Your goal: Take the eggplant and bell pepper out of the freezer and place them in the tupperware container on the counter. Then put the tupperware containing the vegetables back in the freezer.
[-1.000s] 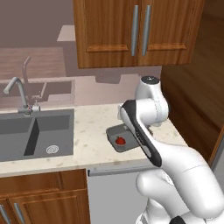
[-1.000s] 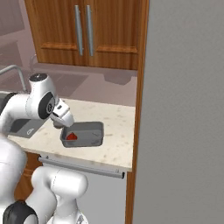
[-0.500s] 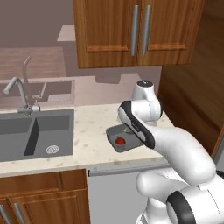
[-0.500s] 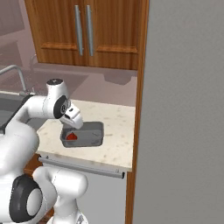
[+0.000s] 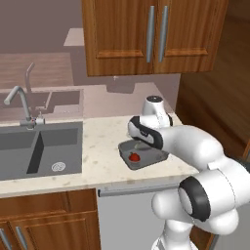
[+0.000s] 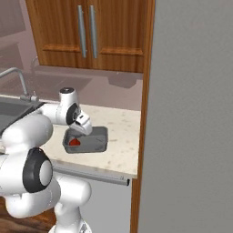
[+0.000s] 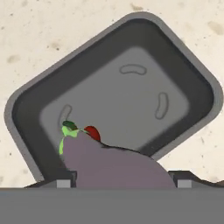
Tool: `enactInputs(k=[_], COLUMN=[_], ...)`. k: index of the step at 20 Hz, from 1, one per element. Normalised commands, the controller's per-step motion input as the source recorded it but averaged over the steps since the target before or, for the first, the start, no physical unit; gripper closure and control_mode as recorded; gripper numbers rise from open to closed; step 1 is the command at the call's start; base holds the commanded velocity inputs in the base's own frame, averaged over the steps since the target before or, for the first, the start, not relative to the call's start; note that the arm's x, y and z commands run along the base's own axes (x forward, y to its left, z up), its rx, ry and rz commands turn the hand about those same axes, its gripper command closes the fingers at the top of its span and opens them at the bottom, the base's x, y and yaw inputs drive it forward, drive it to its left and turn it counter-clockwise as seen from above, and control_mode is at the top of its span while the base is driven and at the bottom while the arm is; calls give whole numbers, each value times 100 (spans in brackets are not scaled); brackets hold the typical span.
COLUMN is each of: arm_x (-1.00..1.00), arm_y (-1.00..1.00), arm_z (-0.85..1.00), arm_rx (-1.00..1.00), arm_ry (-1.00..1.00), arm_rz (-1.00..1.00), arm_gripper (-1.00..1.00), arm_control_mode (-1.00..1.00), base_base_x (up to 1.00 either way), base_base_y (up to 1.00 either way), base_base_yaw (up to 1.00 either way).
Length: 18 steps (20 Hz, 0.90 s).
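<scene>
Two vegetables sit over one tray. The bell pepper (image 7: 92, 131), a small red lump, lies inside the tupperware container (image 7: 205, 83) near one of its corners. In the hand view the eggplant (image 7: 113, 168), dull purple with a bright green cap, is just in front of it and hides part of it. The eggplant fills the whole gap between the finger tips of the gripper (image 7: 122, 183). The jaws stand wide and are closed on the eggplant's sides, holding it just above the tray.

From the left base view the red pepper (image 5: 134, 157) shows in the tray's left half, with the container (image 5: 146, 162) resting flat on the counter (image 5: 97, 156) near its front edge and the arm bent down over it. Well to the left lie the dark double sink (image 5: 29, 151) and its faucet (image 5: 22, 105). Wooden cabinets (image 5: 146, 34) hang above. In the right base view the freezer (image 6: 191, 113) rises as a tall grey face right of the counter's end.
</scene>
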Motion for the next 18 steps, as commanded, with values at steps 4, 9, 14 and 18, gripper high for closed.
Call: enactInputs(k=[4, 9, 14, 18], arm_x=[55, 50, 32, 41], arm_y=[0, 0, 0, 0], arm_z=[-48, -49, -37, -36], arm_rx=[0, 0, 0, 0], arm_ry=[3, 5, 1, 1], arm_rz=[2, 3, 5, 5], arm_gripper=[100, 100, 100, 100], arm_control_mode=[-100, -100, -100, -100], base_base_x=[0, 0, 0, 0], base_base_y=[0, 0, 0, 0], base_base_yaw=[0, 0, 0, 0])
